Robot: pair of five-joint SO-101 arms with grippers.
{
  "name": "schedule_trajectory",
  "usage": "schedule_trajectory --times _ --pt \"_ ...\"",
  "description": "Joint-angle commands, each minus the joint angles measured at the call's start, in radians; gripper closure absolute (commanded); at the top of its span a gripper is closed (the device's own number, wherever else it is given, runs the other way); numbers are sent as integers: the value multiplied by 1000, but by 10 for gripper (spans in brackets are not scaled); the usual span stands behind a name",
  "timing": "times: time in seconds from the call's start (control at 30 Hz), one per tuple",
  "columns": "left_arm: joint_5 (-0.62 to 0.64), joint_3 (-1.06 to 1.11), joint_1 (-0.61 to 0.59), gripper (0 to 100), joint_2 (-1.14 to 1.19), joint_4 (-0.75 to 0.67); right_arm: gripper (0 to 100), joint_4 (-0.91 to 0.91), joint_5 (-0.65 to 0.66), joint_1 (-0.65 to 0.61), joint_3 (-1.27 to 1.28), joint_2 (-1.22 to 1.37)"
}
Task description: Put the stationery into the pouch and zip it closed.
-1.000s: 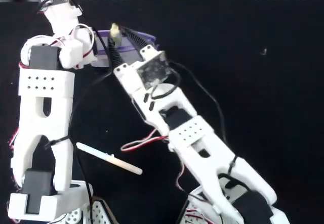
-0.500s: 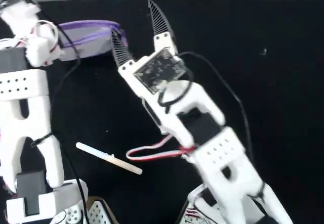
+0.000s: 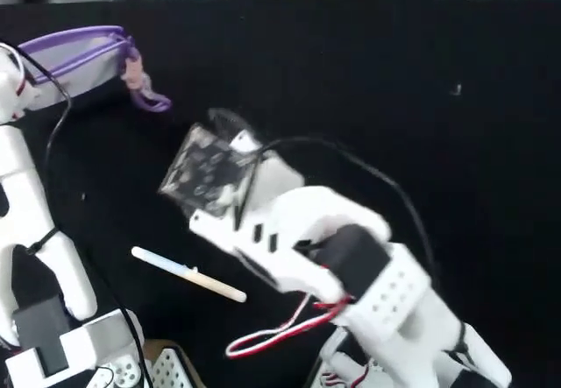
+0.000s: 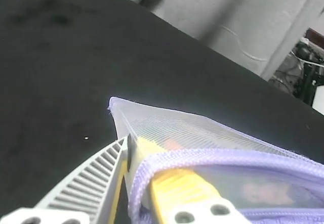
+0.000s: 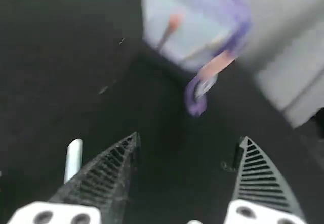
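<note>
Pouch [image 3: 74, 55] dragged left, clamped in left gripper [image 4: 132, 176]; right gripper [image 5: 190, 139] swung back, spread empty, near pen [image 3: 188, 274]. Pen not yet packed.

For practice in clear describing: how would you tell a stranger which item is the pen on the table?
Start at the black table. Near its front edge, between the left arm and right arm, lies the pen. It is slim, pale and loose, unlike the purple-trimmed pouch behind.
</note>
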Motion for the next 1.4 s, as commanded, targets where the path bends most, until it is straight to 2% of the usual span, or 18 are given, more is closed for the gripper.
schedule_trajectory --times 0.0,0.27,0.47,0.6,0.93,1.13,1.23,1.37 --pt "5 -22 -28 972 -8 -32 712 -100 2 -72 134 28" --pt "8 -71 -127 972 -8 -31 712 -272 -5 -130 305 242" --pt "8 -76 -140 972 -8 -26 712 -374 -5 -242 302 458" --pt "8 -76 -142 972 -8 -26 712 -414 -5 -255 245 638" --pt "8 -74 -137 972 -8 -25 725 -126 -5 -253 -137 964" --pt "8 -68 -134 972 -8 -25 989 -9 -5 -241 -283 1066" --pt "8 -67 -134 972 -8 -25 961 20 -5 -215 -308 1078" --pt "9 -67 -134 972 -8 -23 988 25 -5 -152 -308 1056"
